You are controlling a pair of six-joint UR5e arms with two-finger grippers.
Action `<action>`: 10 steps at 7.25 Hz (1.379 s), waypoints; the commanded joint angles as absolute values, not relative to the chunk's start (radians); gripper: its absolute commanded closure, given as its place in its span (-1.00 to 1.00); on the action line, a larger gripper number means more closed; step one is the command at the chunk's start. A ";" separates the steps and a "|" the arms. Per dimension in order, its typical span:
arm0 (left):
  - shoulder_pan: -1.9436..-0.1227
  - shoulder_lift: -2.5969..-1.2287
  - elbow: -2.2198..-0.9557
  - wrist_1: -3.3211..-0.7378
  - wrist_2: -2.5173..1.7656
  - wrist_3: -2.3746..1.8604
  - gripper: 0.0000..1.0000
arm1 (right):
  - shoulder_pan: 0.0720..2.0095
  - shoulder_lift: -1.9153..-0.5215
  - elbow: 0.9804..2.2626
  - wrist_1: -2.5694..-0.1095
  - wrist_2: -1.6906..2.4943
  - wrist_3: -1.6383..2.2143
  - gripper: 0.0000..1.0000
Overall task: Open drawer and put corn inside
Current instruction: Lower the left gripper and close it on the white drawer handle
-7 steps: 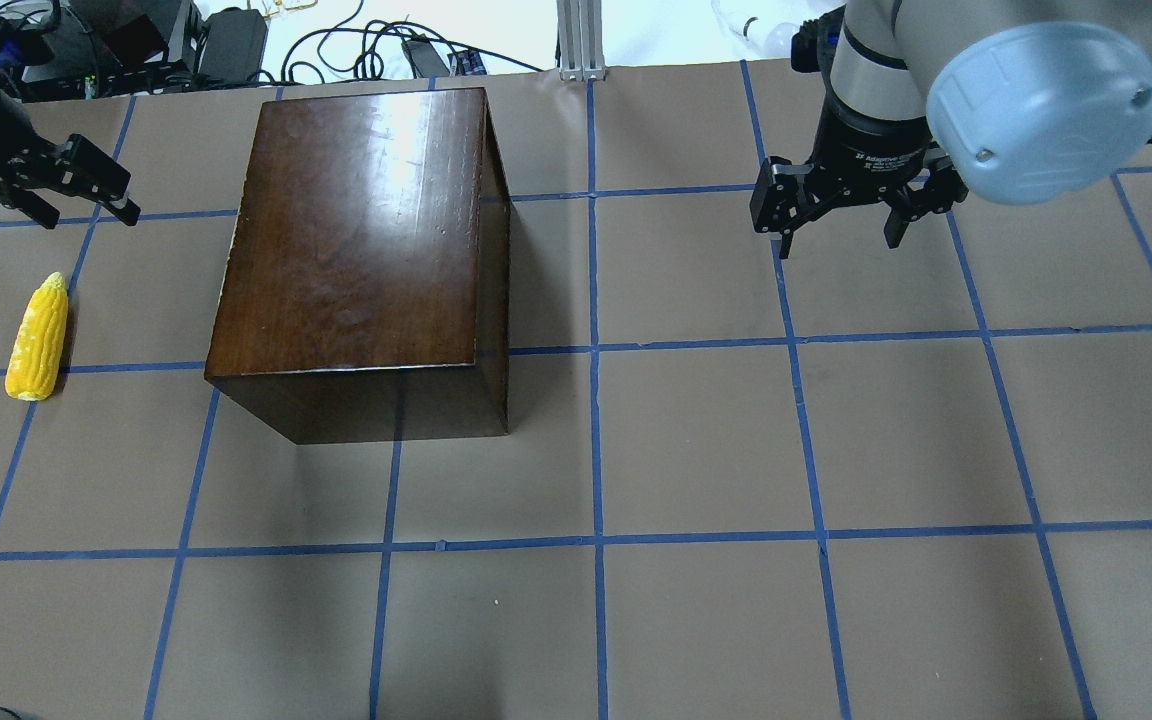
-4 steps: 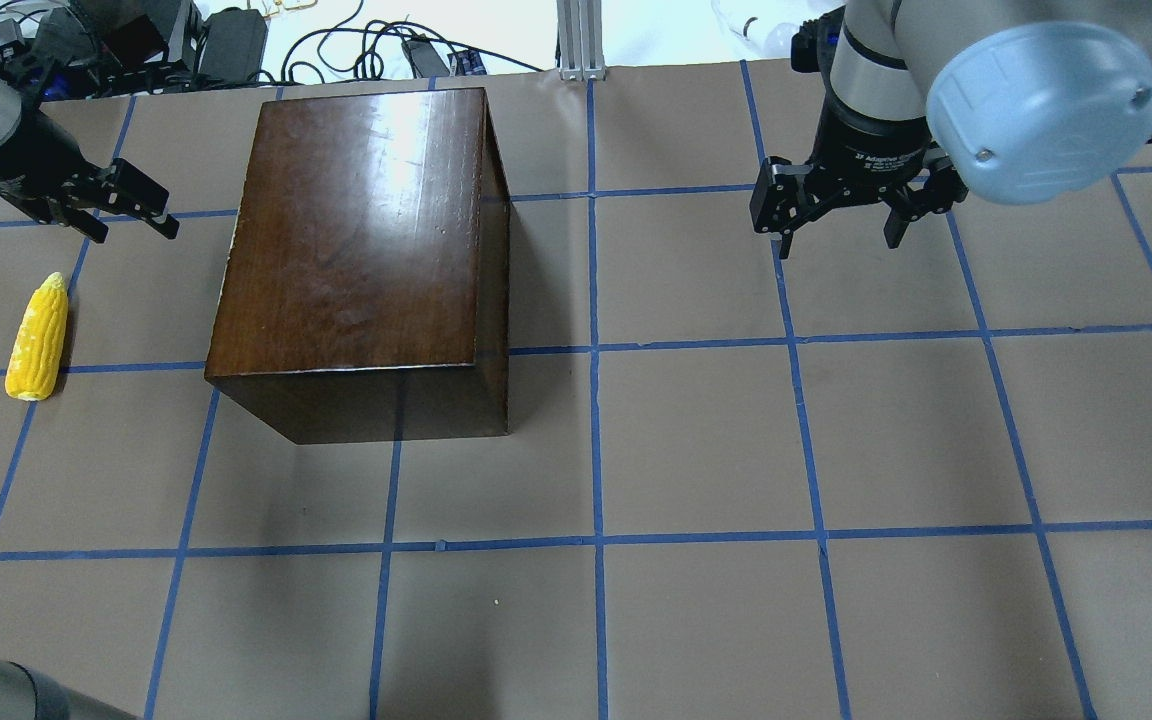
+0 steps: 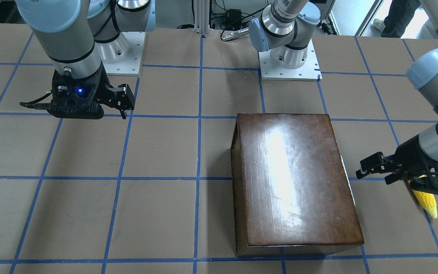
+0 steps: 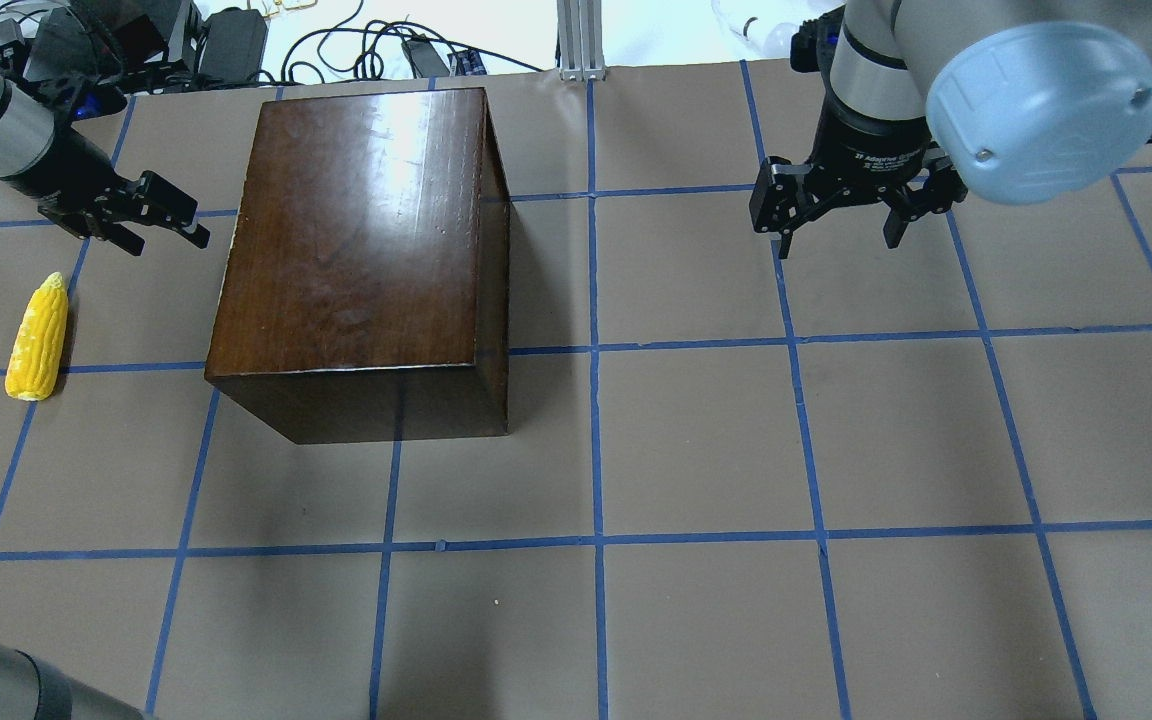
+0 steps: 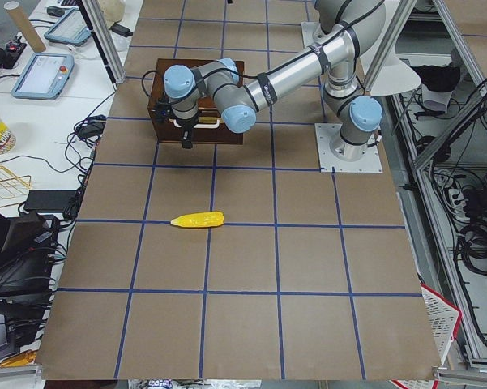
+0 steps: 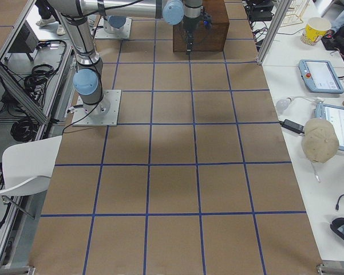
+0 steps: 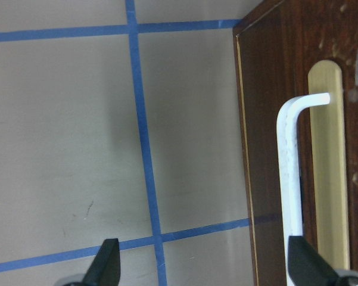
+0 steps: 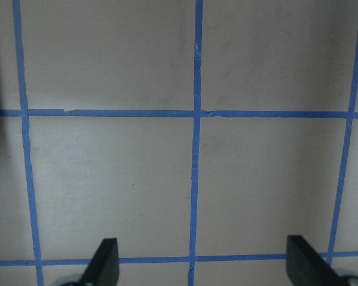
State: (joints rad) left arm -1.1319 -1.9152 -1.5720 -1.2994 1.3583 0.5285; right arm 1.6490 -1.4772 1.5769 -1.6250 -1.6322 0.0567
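Note:
The dark-brown wooden box (image 4: 366,240) stands left of the table's middle. Its drawer is shut. The drawer's front panel (image 7: 268,149) faces my left arm and carries a white bar handle (image 7: 289,179). My left gripper (image 4: 171,243) is open and empty. It points down a short way off that front, and the handle lines up near one fingertip (image 7: 304,265). The yellow corn (image 4: 36,337) lies on the table left of the box, farther from it than the left gripper. It also shows in the left side view (image 5: 197,220). My right gripper (image 4: 836,235) is open and empty, hovering far right of the box.
The brown table surface (image 4: 696,450) has a grid of blue tape lines. Cables and power bricks (image 4: 236,40) lie beyond the far edge. An aluminium post (image 4: 581,40) stands at the far middle. The arm bases (image 3: 289,61) are bolted on at the robot's side.
My left gripper has moved right, from the table's left edge toward the box's drawer side. The right arm, the corn and the box have not moved.

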 commanded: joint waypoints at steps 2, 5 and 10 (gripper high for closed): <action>-1.137 -1.913 -1.595 -1.301 1.344 0.523 -1.00 | 1.649 -1.477 1.577 -1.626 -1.632 0.057 -1.00; -1.137 -1.919 -1.601 -1.307 1.305 0.525 -1.00 | 1.649 -1.477 1.577 -1.624 -1.632 0.057 -1.00; -1.137 -1.947 -1.620 -1.305 1.301 0.525 -1.00 | 1.649 -1.477 1.577 -1.624 -1.632 0.057 -1.00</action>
State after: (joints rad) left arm -1.1367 -1.9355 -1.6189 -1.3054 1.3020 0.5247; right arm 1.6490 -1.4772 1.5769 -1.6245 -1.6322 0.0567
